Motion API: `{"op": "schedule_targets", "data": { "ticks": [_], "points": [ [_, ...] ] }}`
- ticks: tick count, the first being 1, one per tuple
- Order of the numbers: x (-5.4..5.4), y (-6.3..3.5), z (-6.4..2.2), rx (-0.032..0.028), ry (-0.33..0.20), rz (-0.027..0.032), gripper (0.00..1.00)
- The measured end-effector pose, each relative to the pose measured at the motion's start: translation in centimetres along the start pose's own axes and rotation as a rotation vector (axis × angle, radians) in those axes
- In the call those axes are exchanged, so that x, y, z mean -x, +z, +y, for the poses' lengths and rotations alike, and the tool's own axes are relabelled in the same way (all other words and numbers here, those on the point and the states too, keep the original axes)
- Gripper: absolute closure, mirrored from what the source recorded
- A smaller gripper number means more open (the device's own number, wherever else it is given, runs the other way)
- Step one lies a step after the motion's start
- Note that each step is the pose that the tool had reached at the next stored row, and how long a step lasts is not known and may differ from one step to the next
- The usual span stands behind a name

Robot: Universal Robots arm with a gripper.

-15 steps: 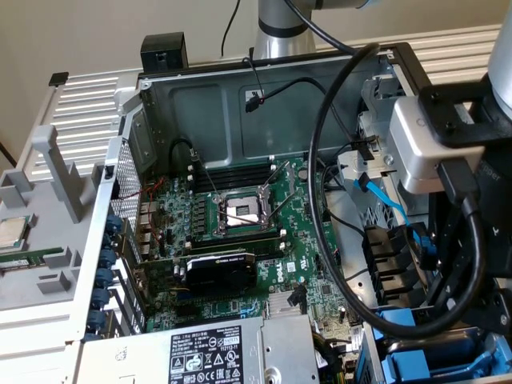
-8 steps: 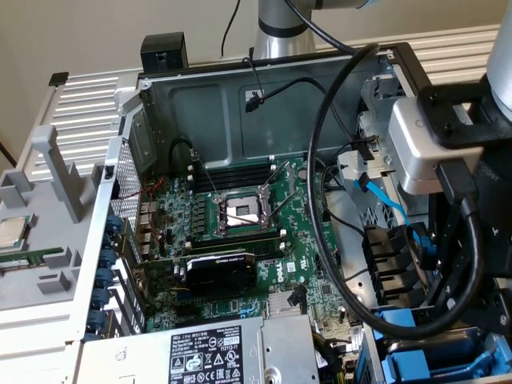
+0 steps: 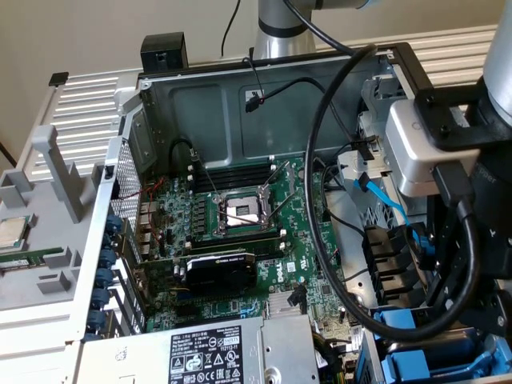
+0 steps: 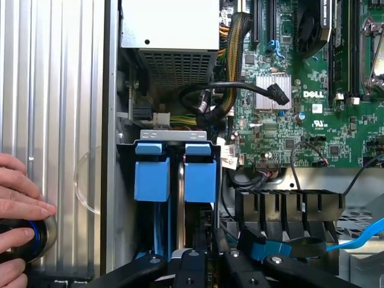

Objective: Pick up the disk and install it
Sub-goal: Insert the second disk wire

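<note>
The gripper (image 4: 207, 264) hangs over the drive bay (image 4: 174, 141) at the case's edge; whether it is spread or pinched cannot be told. The disk (image 4: 181, 204) stands on edge between two blue frames (image 4: 151, 174), little room beside. A hand (image 4: 21, 210) rests outside the case wall.

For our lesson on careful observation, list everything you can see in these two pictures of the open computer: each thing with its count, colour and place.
Computer case: one, grey metal, open, centre of the exterior view.
Motherboard: one, green, on the case floor.
Processor socket: one, silver, empty, mid-board.
Graphics card: one, black, below the socket.
Power-supply box: one, grey with black-and-white label, near edge of the case.
Processor chip: one, silver, on the grey tray at the exterior view's left.
Blue drive frames: two, side by side in the drive bay.
Blue data cable: one, by the drive cage.
Person's hand: one, resting on the ribbed metal surface.
Gripper: one, black, just over the drive bay.
</note>
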State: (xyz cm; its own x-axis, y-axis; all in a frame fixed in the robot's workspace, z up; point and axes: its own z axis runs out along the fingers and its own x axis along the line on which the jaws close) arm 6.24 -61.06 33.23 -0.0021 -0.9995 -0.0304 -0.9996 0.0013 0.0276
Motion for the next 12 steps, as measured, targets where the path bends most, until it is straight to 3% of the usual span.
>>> {"op": "schedule_targets", "data": {
  "ticks": [12],
  "points": [
    [0.0, 0.06, 0.0, -0.0032, 0.0, -0.0002, 0.83]
  ]
}}
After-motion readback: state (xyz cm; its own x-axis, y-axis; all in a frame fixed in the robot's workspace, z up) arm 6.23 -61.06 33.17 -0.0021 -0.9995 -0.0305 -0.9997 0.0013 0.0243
